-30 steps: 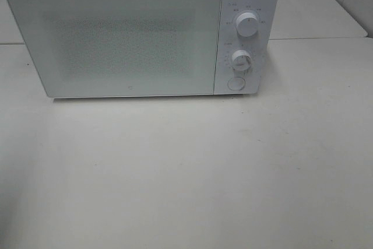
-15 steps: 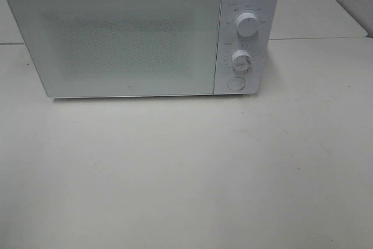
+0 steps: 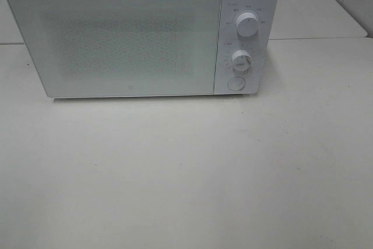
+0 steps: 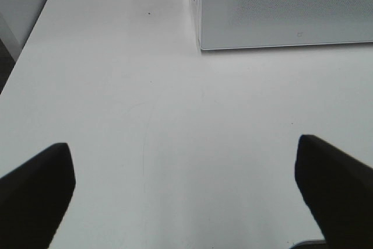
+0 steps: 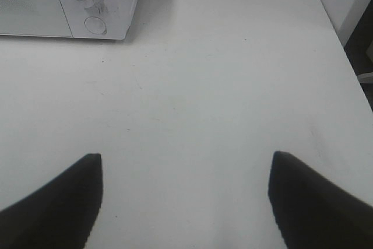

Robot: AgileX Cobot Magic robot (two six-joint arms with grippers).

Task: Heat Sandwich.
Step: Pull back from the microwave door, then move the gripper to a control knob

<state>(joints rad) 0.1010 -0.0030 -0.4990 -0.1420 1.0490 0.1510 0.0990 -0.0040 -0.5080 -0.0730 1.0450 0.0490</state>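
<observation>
Left claw (image 4: 182, 144): jaws spread wide with nothing between them, hanging over bare worktop (image 4: 145, 97). The microwave's (image 4: 285, 10) front corner on the door side lies ahead of it.
Right claw (image 5: 186, 155): jaws well apart and empty, over the worktop out in front of the microwave's control side.
Sandwich: not to be seen in any view, so I cannot tell where it lies.
Microwave: white, standing at the back of the worktop with its door (image 3: 125, 39) shut. The speckled, frosted window shows nothing behind it.
Controls: upper knob (image 3: 247, 25), lower knob (image 3: 240, 60) and round button (image 3: 235, 83), stacked in one column to the right of the door.
Worktop: pale and matt, with a seam running behind the microwave.
</observation>
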